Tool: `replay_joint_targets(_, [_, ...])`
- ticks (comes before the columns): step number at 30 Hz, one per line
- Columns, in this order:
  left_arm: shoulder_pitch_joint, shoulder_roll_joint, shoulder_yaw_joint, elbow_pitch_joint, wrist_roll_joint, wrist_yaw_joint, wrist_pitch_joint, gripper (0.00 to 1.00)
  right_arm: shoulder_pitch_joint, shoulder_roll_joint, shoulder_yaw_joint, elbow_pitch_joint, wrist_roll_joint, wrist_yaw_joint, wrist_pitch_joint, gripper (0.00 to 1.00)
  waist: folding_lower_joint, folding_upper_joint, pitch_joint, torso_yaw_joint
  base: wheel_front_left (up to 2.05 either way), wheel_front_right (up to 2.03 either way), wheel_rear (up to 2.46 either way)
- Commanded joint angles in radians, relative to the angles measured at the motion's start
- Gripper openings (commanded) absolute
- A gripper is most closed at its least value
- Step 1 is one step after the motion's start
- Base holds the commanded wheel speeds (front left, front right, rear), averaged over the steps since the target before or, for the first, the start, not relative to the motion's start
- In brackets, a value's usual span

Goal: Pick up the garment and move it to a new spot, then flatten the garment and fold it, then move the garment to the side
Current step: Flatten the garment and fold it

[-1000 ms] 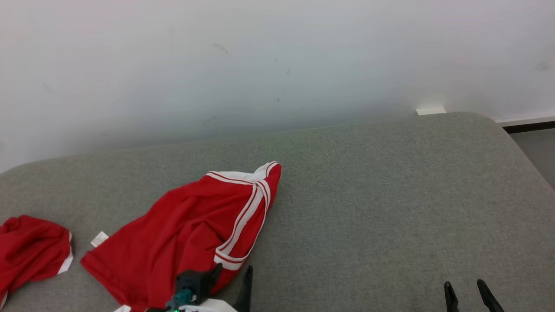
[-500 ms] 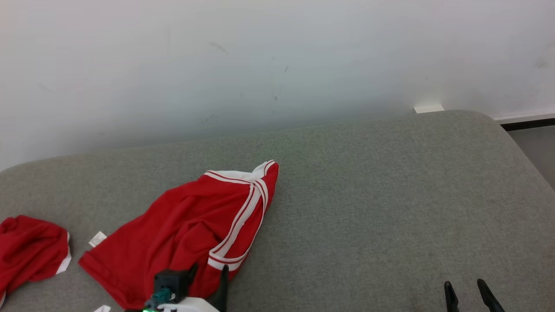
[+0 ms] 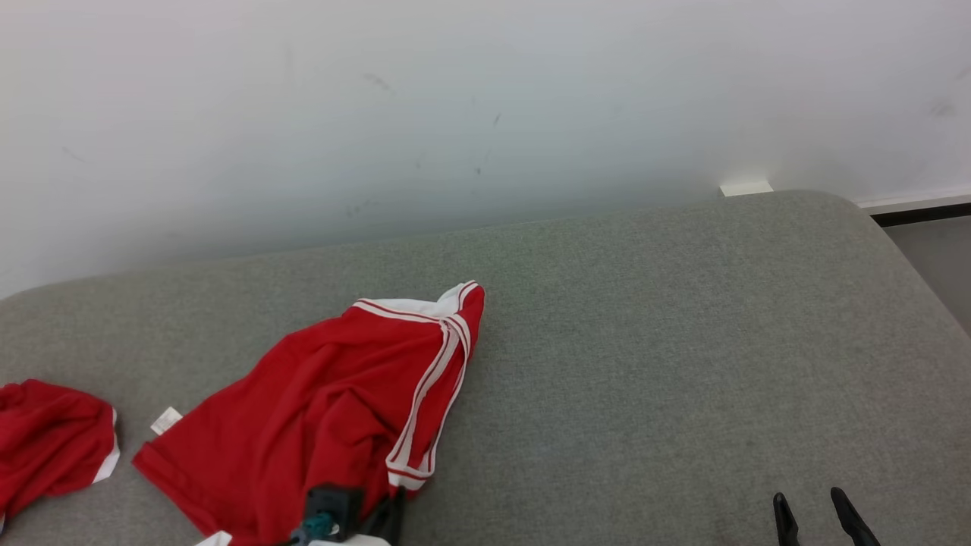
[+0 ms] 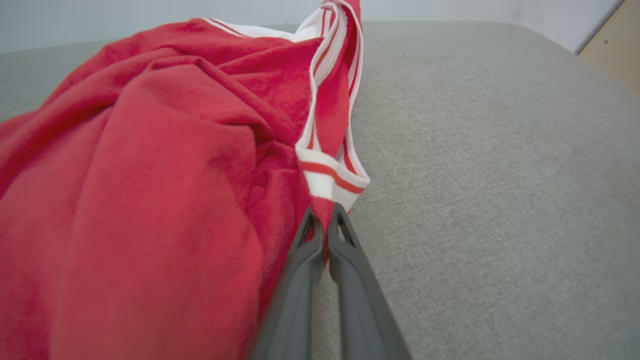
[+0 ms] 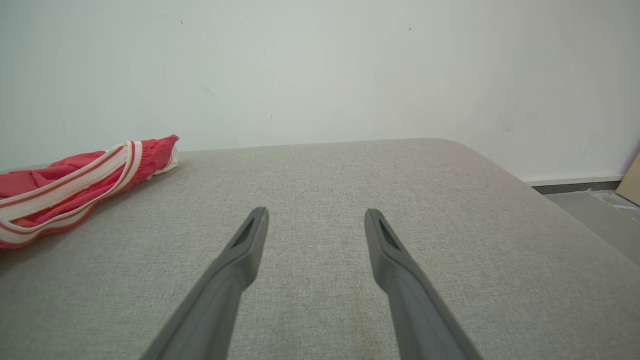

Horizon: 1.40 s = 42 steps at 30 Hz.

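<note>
At the far left edge lies a separate red bundle (image 3: 53, 444), apart from the job. The garment (image 3: 303, 402), red with white striped trim (image 4: 332, 175), sits crumpled on the left half of the grey cushion (image 3: 683, 364). This looks like the very first step, the pick-up. The left gripper (image 4: 324, 220) has its jaws pinched nearly together on a fold of red cloth just below the trim. Next, I'd judge, comes a lift high enough to clear the cloth, then a carry toward the bare stretch to the right. Over there the right gripper (image 5: 315, 215) hangs low over the cushion, jaws spread wide, holding nothing.
</note>
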Motion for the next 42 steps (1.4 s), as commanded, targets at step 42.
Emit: replay_joint_targets(42, [-0.491,-0.255,-0.072,0.169,-0.183,-0.188,0.193,0.40,-0.099,0.019,0.042,0.023,0.026,-0.002,0.001,1.00,0.0000,-0.0001,0.105,-0.219,0.00,0.00,0.00])
